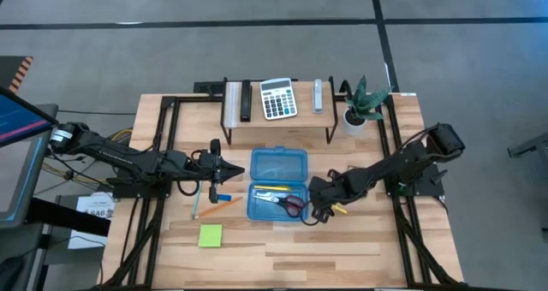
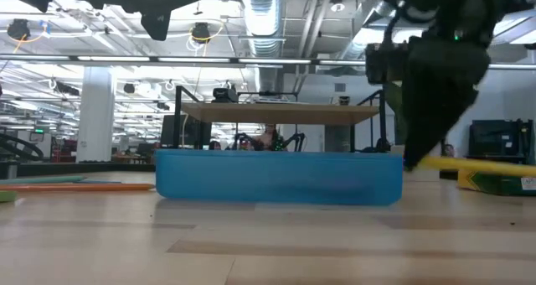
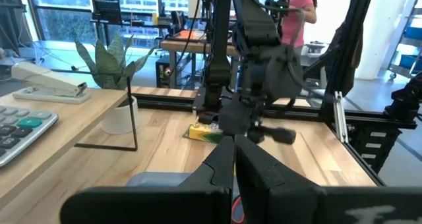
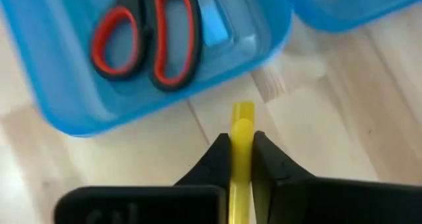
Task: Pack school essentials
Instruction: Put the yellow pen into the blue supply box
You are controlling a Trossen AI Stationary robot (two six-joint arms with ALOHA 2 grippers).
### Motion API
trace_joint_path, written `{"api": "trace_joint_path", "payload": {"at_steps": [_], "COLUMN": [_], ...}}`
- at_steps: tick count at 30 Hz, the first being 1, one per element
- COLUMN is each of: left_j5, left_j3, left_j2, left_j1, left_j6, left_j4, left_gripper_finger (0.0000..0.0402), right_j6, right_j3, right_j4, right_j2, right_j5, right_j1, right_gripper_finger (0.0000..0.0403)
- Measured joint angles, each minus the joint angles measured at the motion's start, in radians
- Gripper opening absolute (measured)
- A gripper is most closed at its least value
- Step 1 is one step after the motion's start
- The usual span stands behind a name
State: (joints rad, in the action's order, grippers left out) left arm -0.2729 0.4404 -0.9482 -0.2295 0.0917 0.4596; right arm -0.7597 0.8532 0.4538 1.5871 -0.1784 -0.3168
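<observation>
The open blue box (image 1: 278, 201) holds the red-handled scissors (image 4: 148, 36) and a yellow pencil (image 1: 272, 189); its lid (image 1: 278, 165) lies open on the far side. My right gripper (image 4: 241, 140) hovers at the box's right edge, shut on another yellow pencil (image 1: 338, 210). My left gripper (image 3: 234, 159) is shut and holds nothing, left of the lid, pointing right. Below it on the table lie a blue eraser (image 1: 221, 197), an orange pencil (image 1: 226, 204) and a green pencil (image 1: 195, 207). The lime sticky-note pad (image 1: 211, 235) lies nearer. The yellow-green crayon box (image 3: 204, 133) sits by the right arm. My right gripper pinches the yellow pencil between its two fingers near one end; a short tip (image 4: 242, 112) pokes out past the fingertips toward the box. The fingers slant down from the right. The long rest of the pencil (image 2: 473, 164) trails out to the side, just above the table.
A raised shelf at the far side carries the grey-white calculator (image 1: 276, 98), a stapler (image 1: 318, 94) and a dark item (image 1: 246, 101). The potted plant (image 1: 360, 109) stands at its right end. Bare wood (image 1: 282, 248) lies on the box's near side.
</observation>
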Motion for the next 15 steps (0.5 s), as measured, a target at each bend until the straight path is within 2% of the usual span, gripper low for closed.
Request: {"api": "trace_joint_path", "payload": {"at_steps": [5, 9, 15], "left_j5": [0.0, -0.001, -0.001], "left_j3": [0.0, 0.0, 0.0], "left_j2": [0.0, 0.0, 0.0], "left_j1": [0.0, 0.0, 0.0], "left_j6": [0.0, 0.0, 0.0], "left_j4": [0.003, 0.007, 0.02], "left_gripper_finger": [0.0001, 0.0001, 0.0001], "right_j6": [0.025, 0.159, 0.286], "right_j3": [0.0, 0.002, 0.022], "right_j4": [-0.064, -0.249, -0.496], "right_j2": [-0.075, -0.096, -0.041], "right_j5": [-0.037, -0.04, 0.083], "right_j1": [0.011, 0.03, 0.091], "right_gripper_finger": [0.0048, 0.0046, 0.0047]}}
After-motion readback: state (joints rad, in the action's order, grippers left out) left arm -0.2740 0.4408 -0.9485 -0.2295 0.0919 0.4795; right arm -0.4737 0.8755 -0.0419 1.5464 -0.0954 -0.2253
